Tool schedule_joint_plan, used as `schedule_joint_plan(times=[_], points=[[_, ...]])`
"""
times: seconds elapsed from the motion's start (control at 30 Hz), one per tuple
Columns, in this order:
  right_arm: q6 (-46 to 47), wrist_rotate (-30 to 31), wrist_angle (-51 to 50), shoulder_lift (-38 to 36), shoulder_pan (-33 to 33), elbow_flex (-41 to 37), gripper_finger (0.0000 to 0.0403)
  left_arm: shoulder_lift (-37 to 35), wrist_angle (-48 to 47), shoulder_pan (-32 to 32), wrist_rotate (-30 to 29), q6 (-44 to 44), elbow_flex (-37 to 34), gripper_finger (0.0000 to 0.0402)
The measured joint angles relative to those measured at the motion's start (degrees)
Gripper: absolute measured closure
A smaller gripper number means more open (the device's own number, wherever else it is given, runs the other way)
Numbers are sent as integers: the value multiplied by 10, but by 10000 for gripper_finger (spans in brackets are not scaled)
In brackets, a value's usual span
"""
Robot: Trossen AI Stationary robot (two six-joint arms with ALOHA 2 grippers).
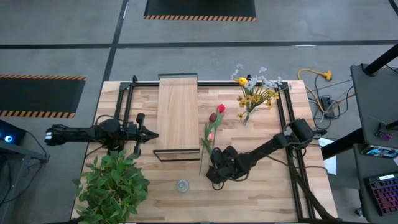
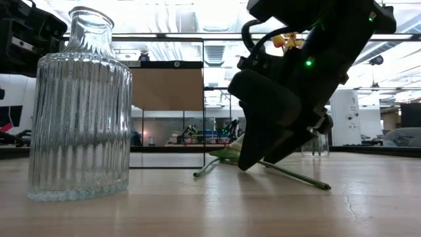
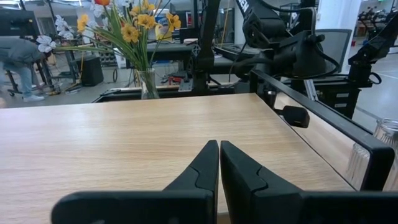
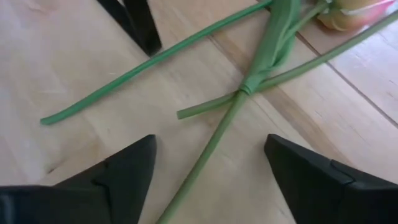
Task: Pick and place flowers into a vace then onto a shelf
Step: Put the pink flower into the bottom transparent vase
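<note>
Red and pink tulips (image 1: 213, 124) lie flat on the table to the right of the shelf (image 1: 177, 112), their green stems (image 4: 211, 146) running toward the near edge. My right gripper (image 4: 208, 165) is open just above the stems' lower ends (image 1: 205, 163), a finger on either side, touching nothing. In the low view it (image 2: 266, 141) slants down over a stem (image 2: 296, 175). A ribbed clear glass vase (image 1: 182, 185) (image 2: 79, 112) stands upright near the front edge. My left gripper (image 1: 149, 135) (image 3: 219, 158) is shut, level, at the shelf's left side.
A bushy green plant (image 1: 112, 183) fills the near-left corner. Yellow and pale flowers stand in a small glass (image 1: 252, 98) (image 3: 142, 37) at the far right. Black frame rails (image 1: 292, 149) run along the table's right side. A person (image 3: 18, 59) bends over in the room behind.
</note>
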Motion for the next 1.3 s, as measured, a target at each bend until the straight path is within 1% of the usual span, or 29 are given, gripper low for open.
schedule_joint_plan(times=[0.1,0.47,0.57,0.67,0.77,0.9,0.97,1.13,1.3], points=[[11,0,-9,1,0,0,144,0,0,0,0,0,0,402],[0,-14,-19,-3,4,0,341,0,0,0,0,0,0,402],[4,-28,-37,-13,8,0,384,0,0,0,0,0,0,402],[1,-34,-71,-33,22,-3,389,0,7,0,0,0,0,402],[11,-3,-103,-65,42,-3,392,0,9,0,0,0,0,402],[60,73,-175,-108,68,-3,393,0,9,0,0,0,0,402],[76,101,-192,-125,82,-3,394,0,10,0,0,0,1,402],[77,170,-193,-143,109,-2,394,0,9,0,0,0,1,402],[76,265,-191,-144,129,-3,394,0,9,0,0,0,1,402]])
